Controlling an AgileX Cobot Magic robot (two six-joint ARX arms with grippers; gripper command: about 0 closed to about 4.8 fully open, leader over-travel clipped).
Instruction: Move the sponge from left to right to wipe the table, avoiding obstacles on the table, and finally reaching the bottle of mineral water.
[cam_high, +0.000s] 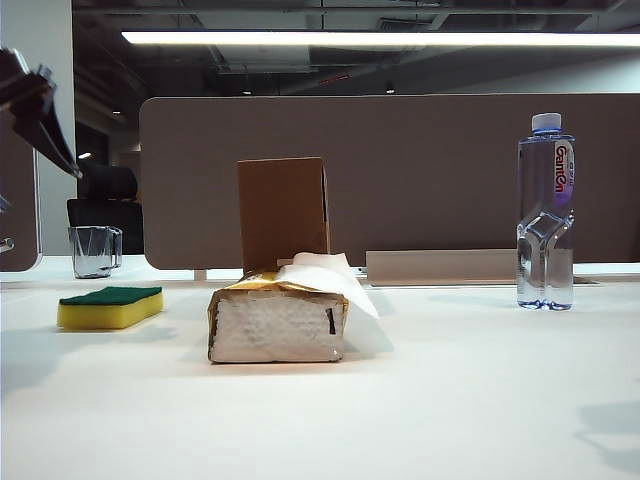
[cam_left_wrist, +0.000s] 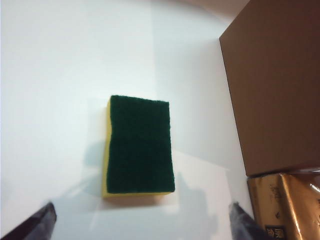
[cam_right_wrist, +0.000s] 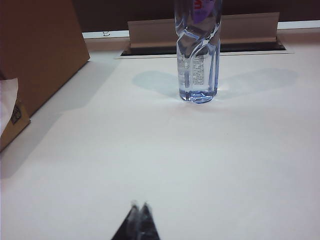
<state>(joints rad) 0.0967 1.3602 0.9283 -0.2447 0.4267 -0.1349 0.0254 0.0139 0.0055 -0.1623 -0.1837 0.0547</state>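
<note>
The yellow sponge (cam_high: 110, 307) with its green top lies flat on the white table (cam_high: 450, 400) at the left. My left gripper (cam_high: 45, 120) hangs high above it at the far left. In the left wrist view this gripper (cam_left_wrist: 141, 210) is open, its fingertips wide apart on either side of the sponge (cam_left_wrist: 141, 145) and well above it. The gold tissue pack (cam_high: 278, 325) lies mid-table with the upright brown box (cam_high: 283, 212) behind it. At the right stands the bottle of mineral water (cam_high: 545, 210). My right gripper (cam_right_wrist: 140, 206) is shut and empty, facing the bottle (cam_right_wrist: 198, 55) from a distance.
A clear glass mug (cam_high: 93, 250) stands behind the sponge. Brown-grey divider panels (cam_high: 420, 170) close off the back, with a grey strip (cam_high: 440, 265) at their foot. In the left wrist view the box (cam_left_wrist: 272, 85) and the tissue pack (cam_left_wrist: 280, 205) lie beside the sponge.
</note>
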